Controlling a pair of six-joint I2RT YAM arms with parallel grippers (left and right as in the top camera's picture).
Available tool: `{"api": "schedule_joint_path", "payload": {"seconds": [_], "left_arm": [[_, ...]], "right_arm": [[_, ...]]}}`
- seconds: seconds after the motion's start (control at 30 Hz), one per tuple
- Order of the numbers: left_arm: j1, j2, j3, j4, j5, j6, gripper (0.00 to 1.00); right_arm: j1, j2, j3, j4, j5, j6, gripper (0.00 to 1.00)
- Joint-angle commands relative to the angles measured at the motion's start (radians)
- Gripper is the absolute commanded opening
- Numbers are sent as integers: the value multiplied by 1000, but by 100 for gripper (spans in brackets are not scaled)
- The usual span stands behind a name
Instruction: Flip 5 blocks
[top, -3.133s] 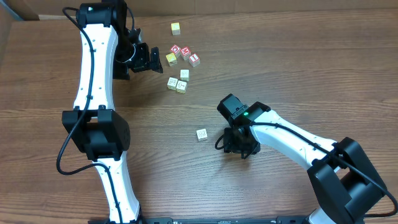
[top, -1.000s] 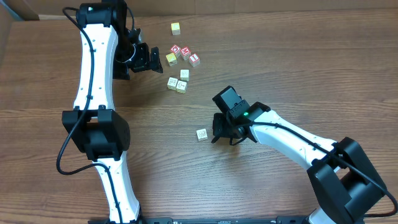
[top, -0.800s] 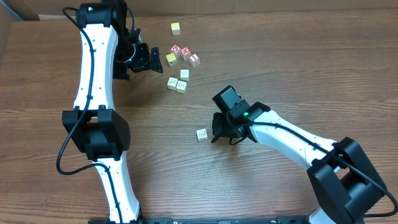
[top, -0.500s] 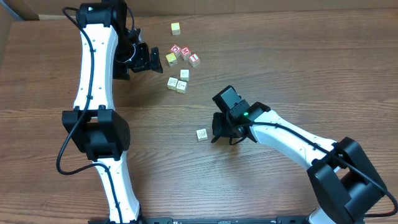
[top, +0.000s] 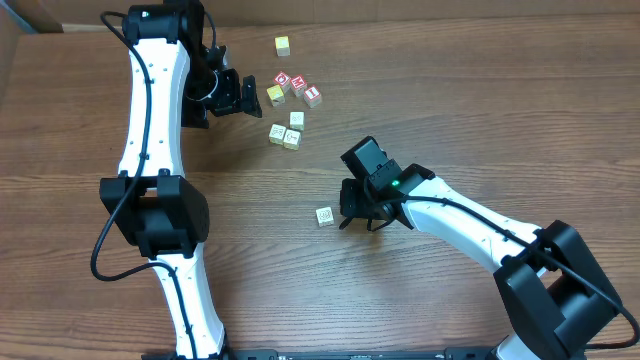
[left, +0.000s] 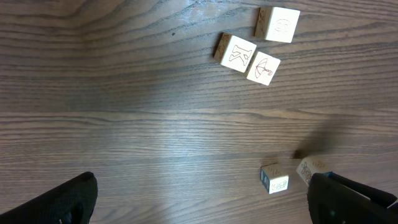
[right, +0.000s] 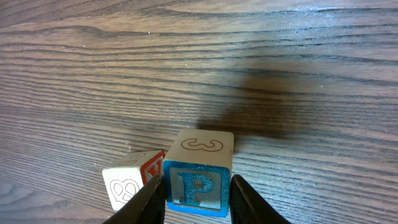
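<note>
wooden counter carries it all. my left tool hangs wide open and empty at the far side, near three pale blocks lying close together. my right tool is closed on the blue-p block, pinching its two side faces, with the blue face toward my wrist camera. another pale block sits on the counter just beside it; i cannot tell whether they touch. to flip it well, i judge i should roll the wrist until a different face points down. then i should set it flat on bare wood clear of that neighbour and only then let go, so it neither tumbles on nor knocks the other.
</note>
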Motion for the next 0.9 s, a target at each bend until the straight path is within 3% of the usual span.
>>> {"api": "schedule_joint_path", "payload": {"seconds": [0.0,0.87], "left_arm": [[5,7,15,1,-5,-7,100],[5,7,15,1,-5,-7,100]], "right_arm": [[3,1,-5,8,12,7,34],[3,1,-5,38,11,8,34]]}}
